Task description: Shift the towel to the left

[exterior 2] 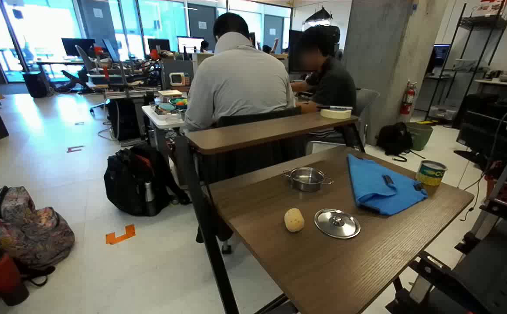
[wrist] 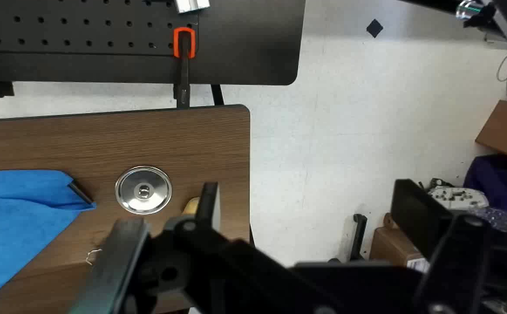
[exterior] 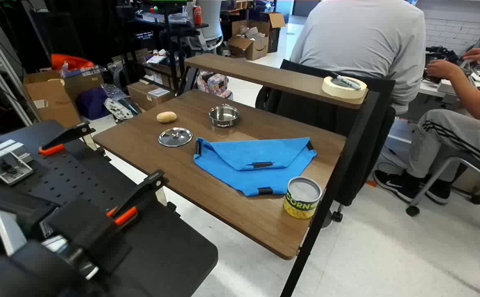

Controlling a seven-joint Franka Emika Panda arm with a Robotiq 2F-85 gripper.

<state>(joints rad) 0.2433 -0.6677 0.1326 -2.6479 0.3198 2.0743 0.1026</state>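
"So, where is the towel (exterior: pixel 246 160), and what is it like?"

"It lies on the brown table (exterior: pixel 206 189), bright blue and loosely folded, one broad flap (exterior: pixel 260 150) turned over the layer beneath. Dark strips (exterior: pixel 262 164) mark its edges."

"How will it handle?"

"Light and soft, I judge: limp, matt rather than slick, with nothing to break. Pushed, it would probably bunch up, and the flap could unfold."

"Where should one take hold?"

"Along the flap's edge, beside the strip at its middle, pinching both layers so they travel together. A lone corner would likely leave the rest trailing."

"What is around it?"

"A yellow-and-green corn can (exterior: pixel 302 198) stands at one corner; whether it touches the towel, I cannot tell. Toward the opposite end a round metal lid (exterior: pixel 175 137) lies just beside the towel, and farther out are a small metal bowl (exterior: pixel 223 116) and what looks like a potato (exterior: pixel 166 117)."

"And the tool (wrist: pixel 312 205)?"

"In the wrist view its jaws stand wide apart and hold nothing; the towel shows at that view's left edge."
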